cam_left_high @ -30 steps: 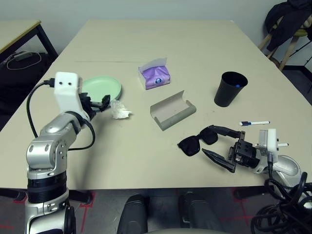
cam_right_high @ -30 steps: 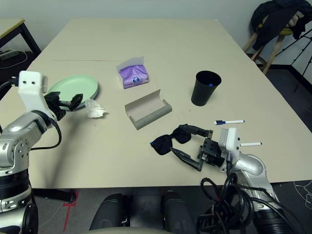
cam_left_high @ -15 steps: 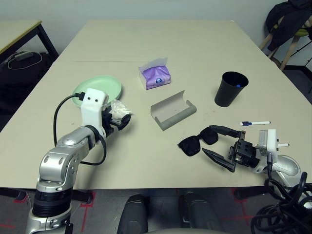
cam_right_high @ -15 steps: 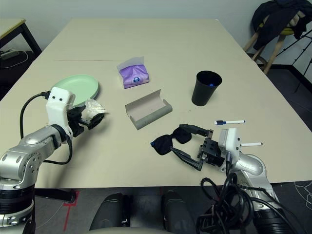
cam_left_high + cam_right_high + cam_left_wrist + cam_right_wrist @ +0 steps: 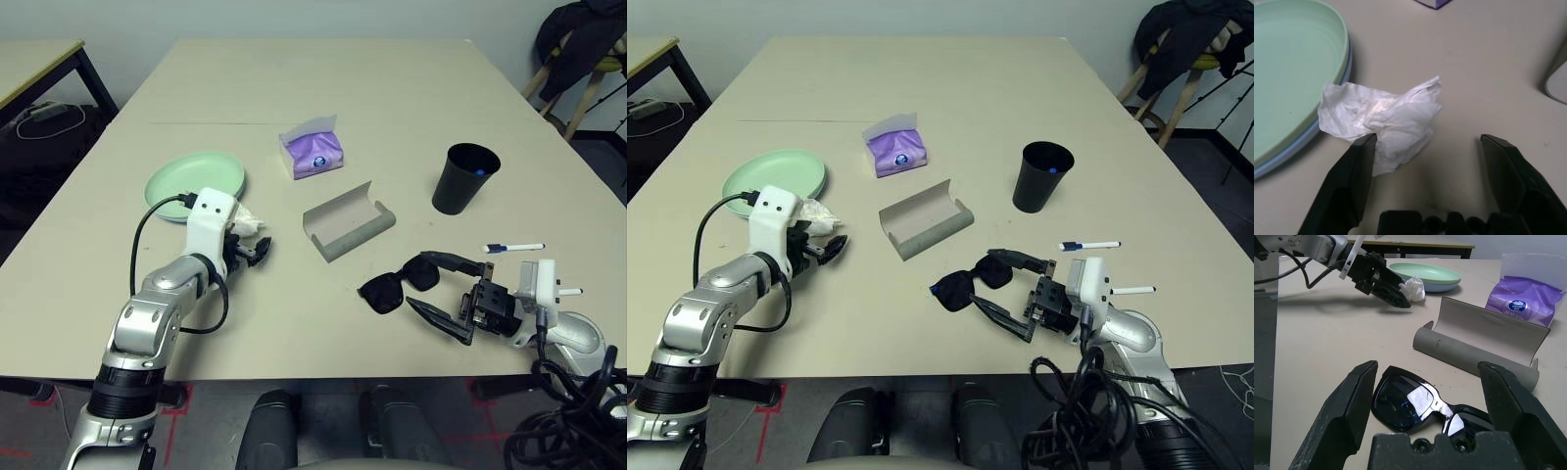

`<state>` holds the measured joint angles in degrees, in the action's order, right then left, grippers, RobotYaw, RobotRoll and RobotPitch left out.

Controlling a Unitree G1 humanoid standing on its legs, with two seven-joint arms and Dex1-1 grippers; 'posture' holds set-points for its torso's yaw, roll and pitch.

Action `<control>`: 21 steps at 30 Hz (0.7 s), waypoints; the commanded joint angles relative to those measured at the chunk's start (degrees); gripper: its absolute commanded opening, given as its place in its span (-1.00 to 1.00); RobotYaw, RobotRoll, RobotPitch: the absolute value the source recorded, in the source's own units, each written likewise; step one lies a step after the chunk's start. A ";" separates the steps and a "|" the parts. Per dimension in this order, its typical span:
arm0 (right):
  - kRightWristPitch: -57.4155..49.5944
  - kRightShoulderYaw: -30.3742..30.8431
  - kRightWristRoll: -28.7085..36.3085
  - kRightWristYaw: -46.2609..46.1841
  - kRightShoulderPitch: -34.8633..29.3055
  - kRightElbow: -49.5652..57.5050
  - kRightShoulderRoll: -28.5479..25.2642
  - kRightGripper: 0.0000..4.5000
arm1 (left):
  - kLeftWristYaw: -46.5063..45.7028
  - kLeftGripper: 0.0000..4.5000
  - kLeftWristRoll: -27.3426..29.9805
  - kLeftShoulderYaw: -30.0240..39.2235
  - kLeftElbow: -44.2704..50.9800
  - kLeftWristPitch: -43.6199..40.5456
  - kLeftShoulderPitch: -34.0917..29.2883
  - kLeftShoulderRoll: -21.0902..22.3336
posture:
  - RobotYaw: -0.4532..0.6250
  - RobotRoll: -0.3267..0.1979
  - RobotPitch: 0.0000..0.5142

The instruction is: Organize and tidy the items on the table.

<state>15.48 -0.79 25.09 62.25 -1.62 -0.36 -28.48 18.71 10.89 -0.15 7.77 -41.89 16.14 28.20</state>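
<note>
**Left gripper low at the crumpled tissue beside the plates**

The crumpled white tissue [image 5: 1383,117] lies on the table [image 5: 323,108], its far edge touching the rim of the stacked plates, a pale green plate [image 5: 196,181] resting on a light blue plate [image 5: 1288,154]. The left gripper [image 5: 1422,161] is low at the tissue: one black finger [image 5: 1359,171] touches its near edge, the other finger stands apart on bare tabletop, so the jaws are spread and nothing is clamped between them.

To the right lies the grey glasses case [image 5: 349,230], open, with its lid raised. Beyond it, farther up the table, sits the purple tissue pack [image 5: 312,152]. The black cup [image 5: 463,179] stands upright well to the right, something small and blue inside it. Nearer the robot, the black sunglasses [image 5: 400,281] lie in front of the right gripper [image 5: 1425,387], whose fingers stand wide apart on either side of the lenses, close to but not pressing them; it holds nothing. The thin white marker pen [image 5: 511,248] lies just beyond that gripper.

The tabletop is plain beige and matte, with a thin seam line across its far half. A smaller dark-legged side table [image 5: 39,59] stands at far left, and a wooden stool [image 5: 578,93] draped with dark clothing at far right.
</note>
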 commanded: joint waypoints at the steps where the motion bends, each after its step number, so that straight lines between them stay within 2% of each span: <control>1: 0.73 -0.90 -0.51 -0.38 -0.71 -0.51 -0.25 1.00 | 0.49 0.35 -1.72 -0.49 -1.46 1.64 0.50 0.39 | -0.13 0.25 -0.61; 7: 1.03 -0.69 -0.71 -0.55 -0.79 -0.78 -0.23 1.00 | 1.55 -0.71 -0.74 1.34 1.94 0.20 1.22 0.85 | -0.13 0.25 -0.61; 9: 1.12 -0.58 -0.78 -0.51 -0.53 -1.06 -0.14 1.00 | 1.84 -0.99 0.10 2.25 3.85 -1.02 1.47 0.82 | -0.13 0.25 -0.61; 16: 1.36 -0.31 -0.93 -0.16 0.57 -2.25 0.04 1.00 | 4.77 -0.99 4.68 3.92 13.62 -7.66 0.94 1.92 | -0.13 0.25 -0.61; 17: 1.43 -0.28 -0.93 -0.08 0.60 -2.33 0.03 1.00 | 4.75 -0.99 5.58 4.65 14.60 -8.72 1.21 1.71 | -0.08 0.25 -0.63; 21: 1.52 -0.21 -0.87 0.04 0.76 -2.53 0.01 1.00 | 3.07 -0.99 8.17 8.62 14.68 -11.65 4.52 0.29 | -0.08 0.25 -0.63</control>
<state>16.50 -0.78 24.36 61.81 -0.91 -2.30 -28.42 22.55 17.78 6.62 21.89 -52.04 19.27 28.86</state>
